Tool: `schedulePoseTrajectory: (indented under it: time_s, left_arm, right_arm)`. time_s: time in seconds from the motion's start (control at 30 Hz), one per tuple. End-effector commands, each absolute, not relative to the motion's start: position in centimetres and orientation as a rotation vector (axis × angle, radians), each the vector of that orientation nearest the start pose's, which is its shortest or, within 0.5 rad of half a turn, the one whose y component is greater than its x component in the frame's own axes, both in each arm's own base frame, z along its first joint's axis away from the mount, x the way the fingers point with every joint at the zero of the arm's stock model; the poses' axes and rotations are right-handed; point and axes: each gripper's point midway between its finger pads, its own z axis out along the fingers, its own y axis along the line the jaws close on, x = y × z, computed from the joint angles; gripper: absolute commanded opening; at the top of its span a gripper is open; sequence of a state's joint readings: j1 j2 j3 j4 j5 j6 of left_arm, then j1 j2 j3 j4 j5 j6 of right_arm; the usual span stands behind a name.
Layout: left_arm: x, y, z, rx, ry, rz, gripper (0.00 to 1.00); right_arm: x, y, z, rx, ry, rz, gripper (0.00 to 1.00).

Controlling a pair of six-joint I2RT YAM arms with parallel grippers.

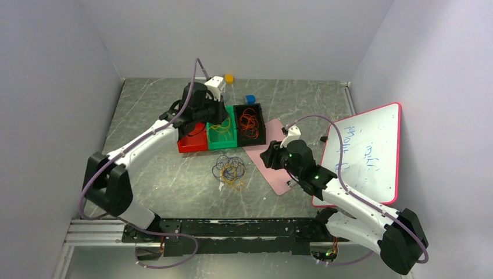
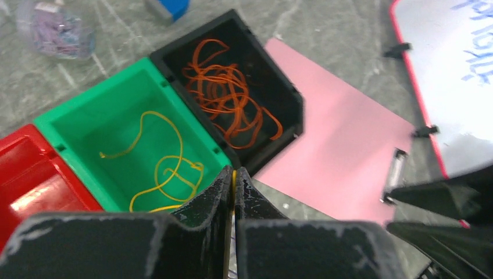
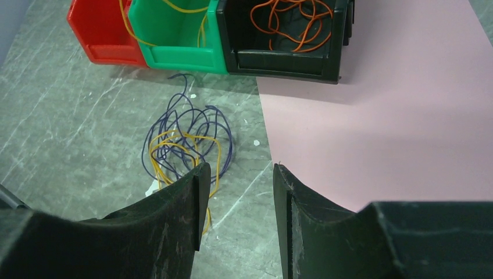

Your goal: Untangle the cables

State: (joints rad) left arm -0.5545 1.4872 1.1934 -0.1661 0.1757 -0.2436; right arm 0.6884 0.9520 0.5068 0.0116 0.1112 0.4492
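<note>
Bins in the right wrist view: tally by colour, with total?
Red open plastic bin: 1
Green open plastic bin: 1
Black open plastic bin: 1
Total: 3

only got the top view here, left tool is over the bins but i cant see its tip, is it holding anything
observer: Yes. In the left wrist view the left tool is shut, with a thin yellow cable pinched in it.
operator: and the other one, open or shut
observer: The right tool is open, with nothing in it; the right wrist view shows that.
operator: any orange loose on the table
observer: None that I can see. Up close, the pile is only dark blue and yellow loops.
</note>
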Motion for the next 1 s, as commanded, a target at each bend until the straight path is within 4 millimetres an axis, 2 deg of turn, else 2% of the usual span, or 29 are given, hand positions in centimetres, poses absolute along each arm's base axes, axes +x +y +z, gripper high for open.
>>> schedulePoseTrajectory:
  time_s: [0.0, 0.23, 0.43, 0.6, 0.83, 0.97]
  left_arm:
    - [40.2, -25.6, 22.1, 0.34, 2.063, -0.611, 0.07]
    - [44.5, -24.2, 20.2, 0.215, 2.144, -0.525, 0.07]
    - [45.7, -25.3, 18.8, 0.21, 2.181, -0.556, 0.07]
    - [46.3, -26.8, 19.4, 0.226, 2.175, -0.635, 0.07]
    - [46.8, -29.6, 21.5, 0.272, 2.132, -0.757, 0.07]
    - [47.2, -30.1, 21.3, 0.272, 2.132, -0.747, 0.07]
  right_arm:
    - [25.0, 20.4, 14.3, -0.156, 2.025, 0.633, 0.48]
    - [24.7, 19.9, 14.3, -0.142, 2.022, 0.628, 0.48]
    - [24.7, 20.1, 14.3, -0.142, 2.019, 0.634, 0.48]
    - [24.7, 20.1, 14.4, -0.146, 2.02, 0.634, 0.48]
    - [24.6, 20.2, 14.2, -0.139, 2.022, 0.652, 0.48]
    - [24.5, 20.3, 14.2, -0.133, 2.024, 0.662, 0.48]
